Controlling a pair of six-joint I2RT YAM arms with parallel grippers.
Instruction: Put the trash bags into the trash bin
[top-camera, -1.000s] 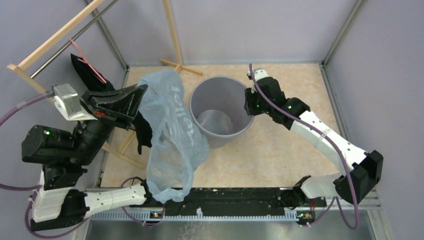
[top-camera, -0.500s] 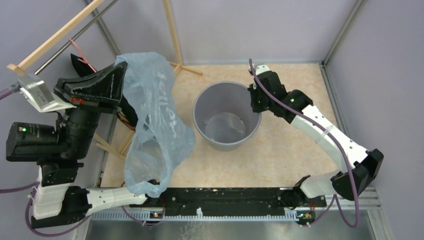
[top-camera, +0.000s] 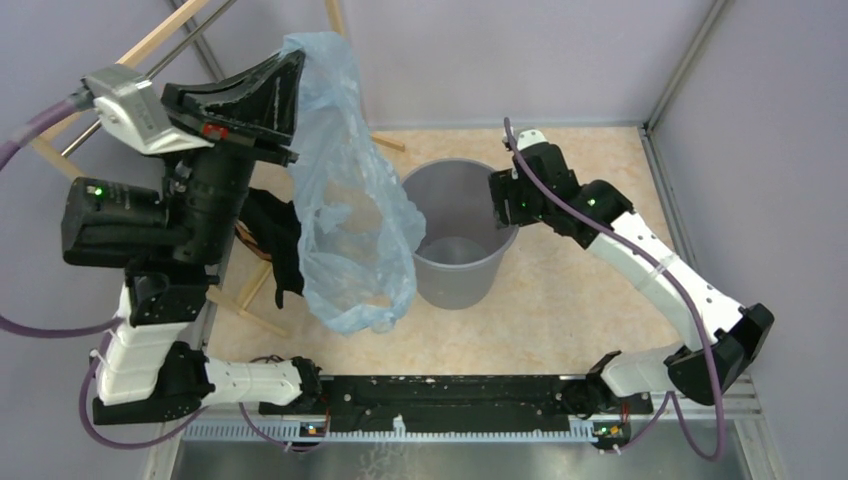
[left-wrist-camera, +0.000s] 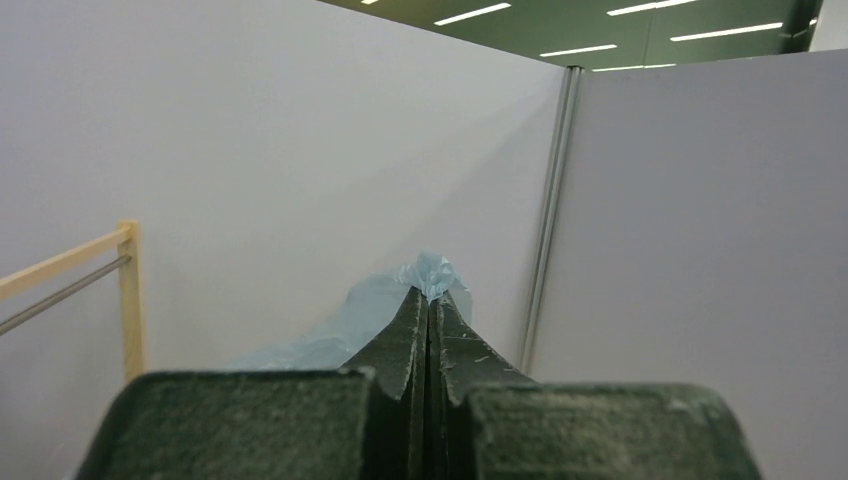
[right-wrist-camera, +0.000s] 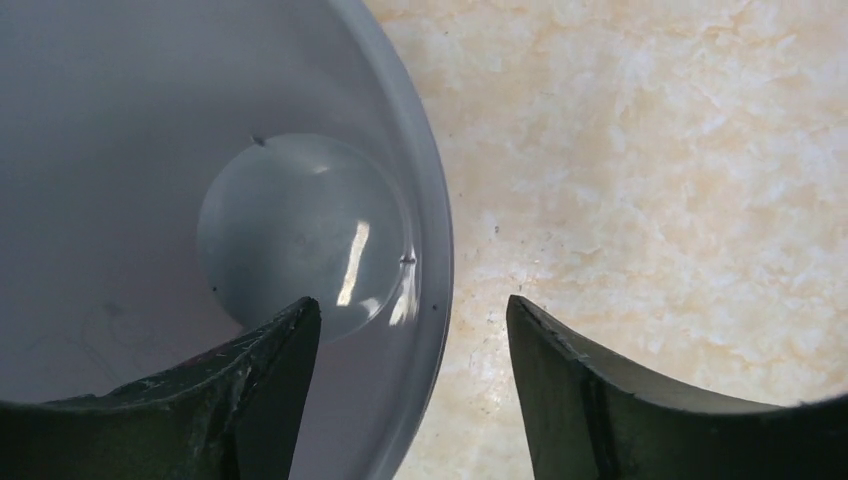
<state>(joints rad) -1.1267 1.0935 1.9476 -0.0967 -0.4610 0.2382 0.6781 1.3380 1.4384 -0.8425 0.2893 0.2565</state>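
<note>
One trash bag is dangled from the clenched left gripper just left of the trash bin, its rim straddled by the spread right gripper.

Thin, translucent pale-blue plastic film, the trash bag hangs wrinkled and faintly shiny just left of the trash bin. The bin's grey plastic walls look smooth, its floor glossy with reflected light. The left gripper has black, matt, grainy fingers. Under the bin, the table is mottled beige, like stone. Left of the bin: matt black cloth and a bare, pale wooden rack.
</note>
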